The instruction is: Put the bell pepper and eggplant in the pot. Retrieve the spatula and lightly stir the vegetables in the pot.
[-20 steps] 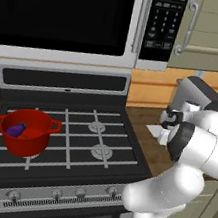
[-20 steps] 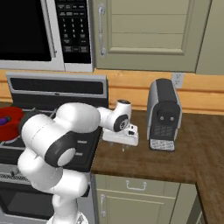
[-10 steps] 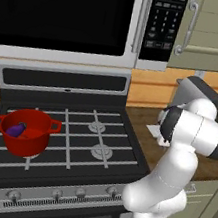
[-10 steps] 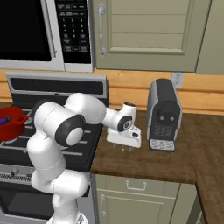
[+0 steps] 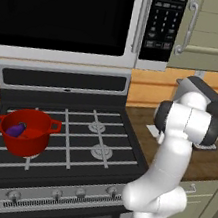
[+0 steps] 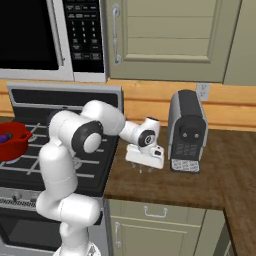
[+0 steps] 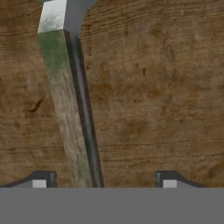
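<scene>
Hand view: spread fingers (image 7: 104, 177) point straight down, straddling the spatula (image 7: 65, 105) handle on the counter (image 7: 153, 87)

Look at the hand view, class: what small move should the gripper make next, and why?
Probably close the fingers on the spatula. Its handle lies on the wooden counter between the fingertips, nearer one of them, and the gripper appears open around it. The eggplant already sits in the pot, so stirring needs the spatula.

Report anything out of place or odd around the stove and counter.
Nothing stands out. The glossy red pot sits upright on the stove with the small purple eggplant inside; the thin greenish-handled spatula lies flat on the wooden counter.
</scene>
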Tool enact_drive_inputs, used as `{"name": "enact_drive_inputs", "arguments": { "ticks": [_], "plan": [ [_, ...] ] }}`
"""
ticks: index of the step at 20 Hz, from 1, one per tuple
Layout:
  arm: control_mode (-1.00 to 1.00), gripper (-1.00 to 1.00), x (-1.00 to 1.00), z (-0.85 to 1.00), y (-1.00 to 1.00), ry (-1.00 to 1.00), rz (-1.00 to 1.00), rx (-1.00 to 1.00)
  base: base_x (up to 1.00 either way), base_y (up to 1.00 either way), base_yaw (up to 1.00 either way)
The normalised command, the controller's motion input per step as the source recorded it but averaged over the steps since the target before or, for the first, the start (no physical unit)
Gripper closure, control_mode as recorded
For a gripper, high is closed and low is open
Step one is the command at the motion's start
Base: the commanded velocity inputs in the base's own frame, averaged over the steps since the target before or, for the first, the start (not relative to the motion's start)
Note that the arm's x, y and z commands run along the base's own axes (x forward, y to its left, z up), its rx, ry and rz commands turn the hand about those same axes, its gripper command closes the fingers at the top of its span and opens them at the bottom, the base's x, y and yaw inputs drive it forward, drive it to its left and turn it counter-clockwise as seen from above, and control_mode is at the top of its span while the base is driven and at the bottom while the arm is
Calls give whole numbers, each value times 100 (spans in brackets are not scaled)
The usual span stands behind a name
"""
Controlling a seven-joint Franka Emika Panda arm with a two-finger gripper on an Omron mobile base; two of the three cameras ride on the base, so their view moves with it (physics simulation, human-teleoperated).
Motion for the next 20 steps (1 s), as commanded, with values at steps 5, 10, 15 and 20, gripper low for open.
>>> {"name": "enact_drive_inputs", "arguments": {
  "ticks": [5, 10, 15, 20],
  "plan": [
    [-100, -100, 2, -16, -9, 7, 0, 0, 0, 0, 0],
    [-100, -100, -3, -15, 0, 1, 0, 0, 0, 0, 0],
    [-100, -100, -1, -13, 0, 1, 0, 0, 0, 0, 0],
    [-100, 100, -2, -7, 0, 2, 0, 0, 0, 0, 0]
  ]
}}
